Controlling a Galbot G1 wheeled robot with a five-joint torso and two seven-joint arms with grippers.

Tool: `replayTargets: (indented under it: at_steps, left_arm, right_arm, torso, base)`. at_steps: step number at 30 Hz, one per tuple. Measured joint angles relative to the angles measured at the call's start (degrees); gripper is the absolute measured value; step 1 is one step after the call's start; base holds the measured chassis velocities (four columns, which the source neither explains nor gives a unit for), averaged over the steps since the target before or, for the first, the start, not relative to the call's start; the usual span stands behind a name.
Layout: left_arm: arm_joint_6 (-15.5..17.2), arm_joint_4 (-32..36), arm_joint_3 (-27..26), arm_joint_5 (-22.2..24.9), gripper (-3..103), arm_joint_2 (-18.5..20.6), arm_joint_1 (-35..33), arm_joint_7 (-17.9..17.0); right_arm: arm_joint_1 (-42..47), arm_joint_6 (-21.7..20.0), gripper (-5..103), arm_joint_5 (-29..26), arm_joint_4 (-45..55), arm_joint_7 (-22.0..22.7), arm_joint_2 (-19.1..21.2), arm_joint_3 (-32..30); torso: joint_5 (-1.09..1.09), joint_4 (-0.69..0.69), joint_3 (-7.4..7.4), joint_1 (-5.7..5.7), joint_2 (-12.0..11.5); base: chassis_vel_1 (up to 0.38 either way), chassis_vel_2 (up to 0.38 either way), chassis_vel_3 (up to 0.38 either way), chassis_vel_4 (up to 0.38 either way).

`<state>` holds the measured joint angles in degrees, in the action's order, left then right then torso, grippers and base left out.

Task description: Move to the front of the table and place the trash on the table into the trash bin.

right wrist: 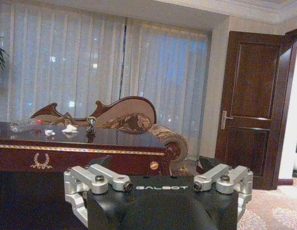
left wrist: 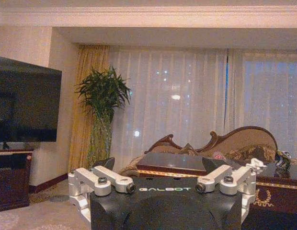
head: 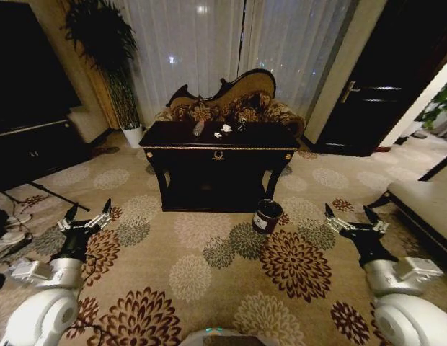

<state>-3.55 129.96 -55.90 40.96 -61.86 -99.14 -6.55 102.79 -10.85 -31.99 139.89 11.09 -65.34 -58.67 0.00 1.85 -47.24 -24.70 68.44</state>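
Presently my left end effector [head: 87,213] and right end effector [head: 350,215] hang open and empty; trash [head: 225,130] remains on table [head: 218,153], bin [head: 267,215] unfilled.

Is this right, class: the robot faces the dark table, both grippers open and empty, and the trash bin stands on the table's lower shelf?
Not quite. The head view shows the trash bin on the carpet in front of the table, towards its right end. The left gripper and right gripper are indeed open and empty.

The dark glossy table [head: 218,137] with gold trim stands before the sofa. On its top lie a clear bottle [head: 198,128], 2 white paper wads [head: 224,130] and a foil lump [head: 240,124]. The round dark bin [head: 267,215] stands on the carpet by the table's right leg.
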Motion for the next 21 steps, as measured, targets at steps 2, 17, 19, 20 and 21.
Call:
replayTargets:
  at_steps: [2, 17, 19, 20, 21]
  left_arm:
    - [0.07, -0.03, 0.18, -0.02, 100, -0.14, 0.07, 0.00]
    - [-0.10, -0.26, 0.14, -0.59, 100, -0.53, -0.38, 0.09]
    - [-0.12, -0.26, 0.14, -0.66, 100, -0.57, -0.42, 0.11]
    - [-0.12, -0.26, 0.14, -0.66, 100, -0.57, -0.42, 0.11]
    - [-0.14, -0.24, 0.14, -0.70, 100, -0.58, -0.47, 0.12]
  right_arm:
    - [0.08, 0.93, 100, -0.16, 0.00, -0.43, -0.37, 0.29]
    - [0.23, 1.44, 100, 0.66, 0.00, -1.04, -1.22, 0.62]
    - [0.35, 1.48, 100, 0.67, 0.00, -1.07, -1.25, 0.63]
    - [0.35, 1.48, 100, 0.67, 0.00, -1.07, -1.25, 0.63]
    - [0.40, 1.64, 100, 0.67, 0.00, -1.12, -1.21, 0.63]
  torso:
    - [0.00, 0.00, 0.00, 0.00, 0.00]
    - [0.00, 0.00, 0.00, -0.01, 0.00]
    - [-0.01, 0.00, -0.01, -0.02, 0.00]
    - [-0.01, 0.00, -0.01, -0.02, 0.00]
    - [0.00, 0.00, -0.01, -0.02, 0.00]
  base:
    - [0.000, 0.000, 0.000, 0.000]
    - [-0.007, 0.007, 0.007, -0.010]
    - [0.000, 0.000, 0.000, 0.000]
    - [0.000, 0.000, 0.000, 0.000]
    - [0.000, 0.000, 0.000, 0.000]
